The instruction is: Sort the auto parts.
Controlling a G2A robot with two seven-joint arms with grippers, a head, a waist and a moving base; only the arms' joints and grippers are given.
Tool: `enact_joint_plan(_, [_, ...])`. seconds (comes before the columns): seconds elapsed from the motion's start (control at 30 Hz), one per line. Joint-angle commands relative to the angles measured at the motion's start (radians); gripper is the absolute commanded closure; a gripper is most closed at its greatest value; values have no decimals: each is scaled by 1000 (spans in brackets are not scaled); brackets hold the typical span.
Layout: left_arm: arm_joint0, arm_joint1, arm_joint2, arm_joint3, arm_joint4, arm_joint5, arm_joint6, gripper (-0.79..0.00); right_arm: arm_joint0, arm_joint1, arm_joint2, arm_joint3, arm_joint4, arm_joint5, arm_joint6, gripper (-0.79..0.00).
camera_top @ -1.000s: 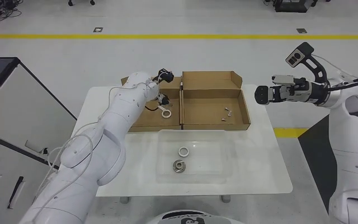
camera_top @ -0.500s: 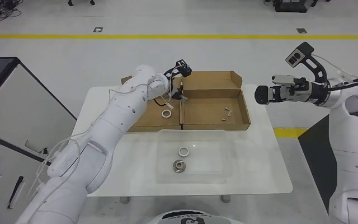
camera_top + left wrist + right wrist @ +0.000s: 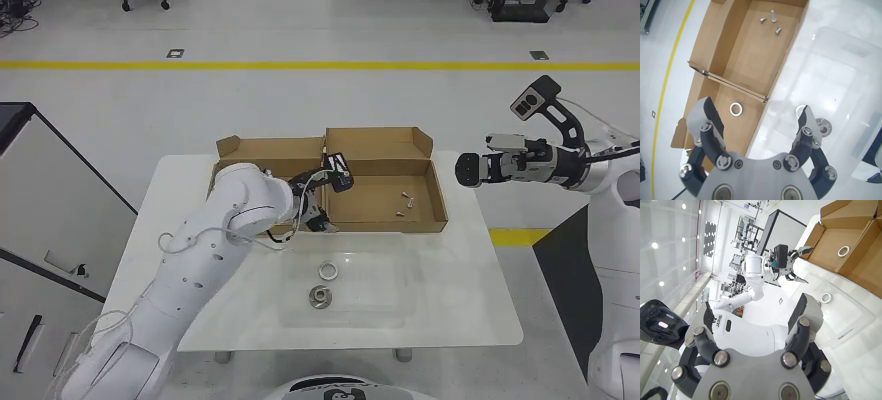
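Three bolts (image 3: 773, 16), two rings (image 3: 736, 108), one flange (image 3: 823, 127)

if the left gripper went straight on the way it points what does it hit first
Likely the cardboard box's near wall: the open left gripper straddles it, one finger over the ring's compartment, one over the clear tray. Depth is unclear.

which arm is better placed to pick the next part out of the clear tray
Left. The left pincer, open, hangs at the clear tray's far edge, close to the ring and flanged part inside. The right pincer sits out by the table's side edge, farther away.
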Motion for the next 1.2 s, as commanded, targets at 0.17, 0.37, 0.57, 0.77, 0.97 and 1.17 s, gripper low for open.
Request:
enact_joint_plan(0.17, [-30,6,161,25,-76,28,-34,-785,0,0,0,0,0,0,0,-785])
enact_joint_plan(0.37, [-96,11,258,55,-190,72,-78,-785,0,0,0,0,0,0,0,-785])
enact_joint_plan(0.57, [-96,11,258,55,-190,72,-78,-785,0,0,0,0,0,0,0,-785])
enact_joint_plan(0.77, [-106,21,300,64,-217,38,-44,-785,0,0,0,0,0,0,0,-785])
enact_joint_plan(0.97, [-202,44,404,102,-381,104,-110,-785,0,0,0,0,0,0,0,-785])
enact_joint_plan(1.17, [-307,58,513,166,-467,164,-170,-785,0,0,0,0,0,0,0,-785])
